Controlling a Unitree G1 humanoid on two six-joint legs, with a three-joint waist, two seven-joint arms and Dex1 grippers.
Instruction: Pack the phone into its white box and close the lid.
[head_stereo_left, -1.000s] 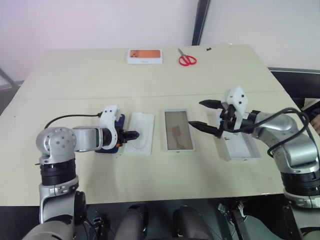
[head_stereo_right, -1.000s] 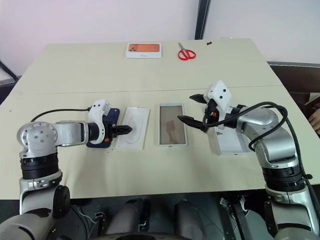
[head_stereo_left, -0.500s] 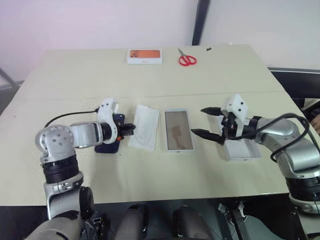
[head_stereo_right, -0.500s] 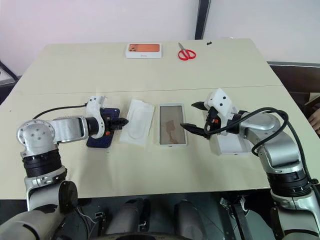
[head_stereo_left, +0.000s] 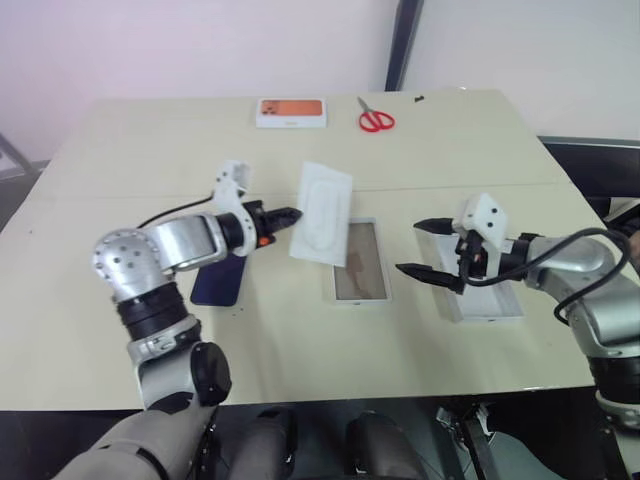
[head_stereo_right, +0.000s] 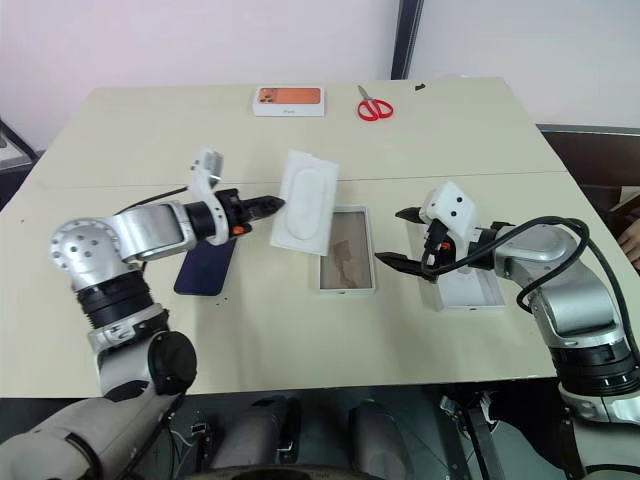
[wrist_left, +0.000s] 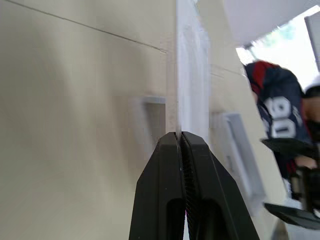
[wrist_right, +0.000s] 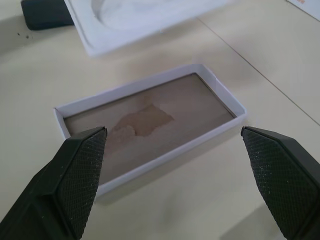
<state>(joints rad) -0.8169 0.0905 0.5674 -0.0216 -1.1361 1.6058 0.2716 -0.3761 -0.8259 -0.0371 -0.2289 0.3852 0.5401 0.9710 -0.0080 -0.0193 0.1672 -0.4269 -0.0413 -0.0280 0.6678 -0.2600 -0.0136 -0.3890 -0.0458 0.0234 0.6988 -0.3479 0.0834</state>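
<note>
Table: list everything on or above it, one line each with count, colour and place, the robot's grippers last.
insert: 1, white, lifted above the table, pinched at its edge.
white box: 1, tan floor, table centre, empty.
phone: 1, dark blue, flat beside the left arm.
lid: 1, white, under the right arm.
orange-picture box: 1, far edge.
scissors: 1, red, far edge.
left gripper: shut on insert.
right gripper: open, near white box.

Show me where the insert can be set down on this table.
Bare table lies between the orange-picture box and the phone, and along the near edge. The middle row is crowded: phone, white box, lid. The left gripper holds the insert.
</note>
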